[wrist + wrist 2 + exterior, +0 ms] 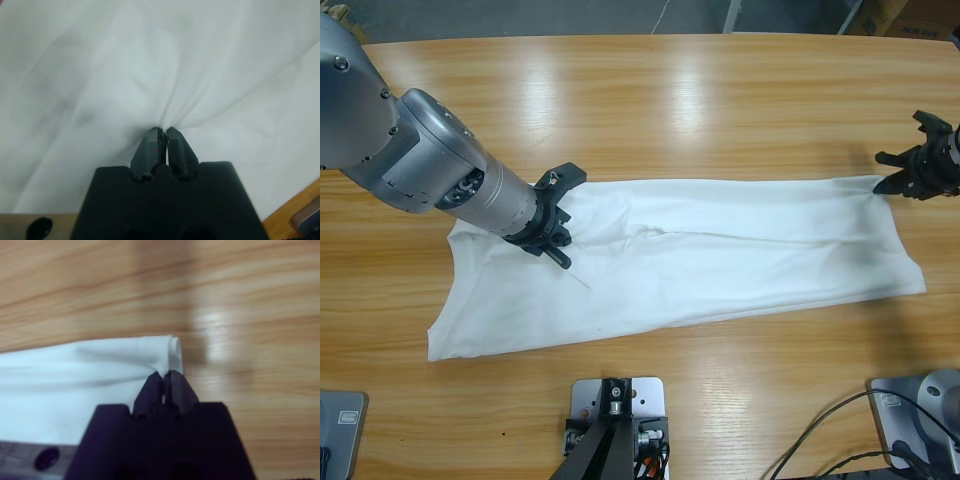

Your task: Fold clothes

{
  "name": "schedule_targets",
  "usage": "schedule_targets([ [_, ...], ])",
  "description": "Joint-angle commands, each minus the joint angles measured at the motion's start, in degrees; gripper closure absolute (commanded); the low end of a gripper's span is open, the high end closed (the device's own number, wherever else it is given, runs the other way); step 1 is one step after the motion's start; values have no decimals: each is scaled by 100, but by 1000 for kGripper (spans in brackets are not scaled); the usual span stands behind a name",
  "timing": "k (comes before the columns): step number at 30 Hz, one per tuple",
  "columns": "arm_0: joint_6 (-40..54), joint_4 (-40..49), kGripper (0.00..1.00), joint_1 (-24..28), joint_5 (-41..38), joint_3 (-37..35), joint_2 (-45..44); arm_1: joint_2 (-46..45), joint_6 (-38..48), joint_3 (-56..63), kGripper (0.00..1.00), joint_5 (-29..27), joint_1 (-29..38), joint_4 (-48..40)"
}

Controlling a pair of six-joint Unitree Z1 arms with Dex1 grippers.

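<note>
Two grippers hold one garment. The white T-shirt [680,262] lies along the middle of the wooden table [650,90] as a long band, apparently already folded lengthwise, with its wider end at the left. At left, the left gripper [558,240] comes down from the upper-left corner onto the shirt near that wider end; in the left wrist view its jaws are pressed together on a pinch of fabric, with creases fanning out from the tips. At right, the right gripper [912,178] reaches in from the right edge to the shirt's far upper corner; in the right wrist view its jaws are closed at the rolled hem of that corner, evidently nipping it, with bare wood beyond. The step in hand appears to be a two-point grasp before the next fold. That fold would call for lifting both holds together and carrying one end over the other, keeping the cloth taut enough not to bunch.
</note>
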Motion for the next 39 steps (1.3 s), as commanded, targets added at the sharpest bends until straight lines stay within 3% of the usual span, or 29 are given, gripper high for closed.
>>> schedule_targets([
  [1, 9, 9, 1000, -110, -70, 475, 325, 108, -151, 0, 1000, 237, -59, -456],
  [9, 18, 9, 1000, -110, -75, 481, 309, 289, -350, -16, 1000, 235, -59, -500],
  [10, 18, 9, 1000, -110, -74, 481, 307, 273, -346, -14, 684, 277, -59, -493],
  [11, 18, 9, 1000, -110, -75, 482, 307, 215, -355, -3, 159, 298, -59, -465],
  [12, 18, 9, 1000, -110, -75, 489, 300, 126, -369, 14, 27, 304, -55, -428],
  [15, 18, -1, 1000, -110, -67, 481, 283, -365, -397, 65, 0, 114, 96, -338],
  [22, -9, -70, 1000, -110, -67, 488, 255, -1919, 79, 69, 17, -725, 657, 1059],
  [26, -9, -70, 1000, -110, -63, 486, 198, -1885, 374, 404, 215, -624, 805, 1001],
  [28, -9, -61, 1000, -110, -58, 507, 156, -1855, 322, 455, 396, -586, 1077, 829],
  [29, -12, -59, 1000, -110, -58, 514, 139, -1808, 162, 454, 549, -624, 1270, 738],
  [31, -18, -52, 1000, -110, -58, 525, 121, -1646, -139, 399, 968, -712, 1557, 652],
  [35, -18, -52, 1000, -110, -58, 561, 53, -1268, -549, 375, 1000, -1092, 1694, 885],
  [39, -18, -58, 1000, -110, -58, 619, 53, -1043, -543, 343, 1000, -948, 1706, 959],
])
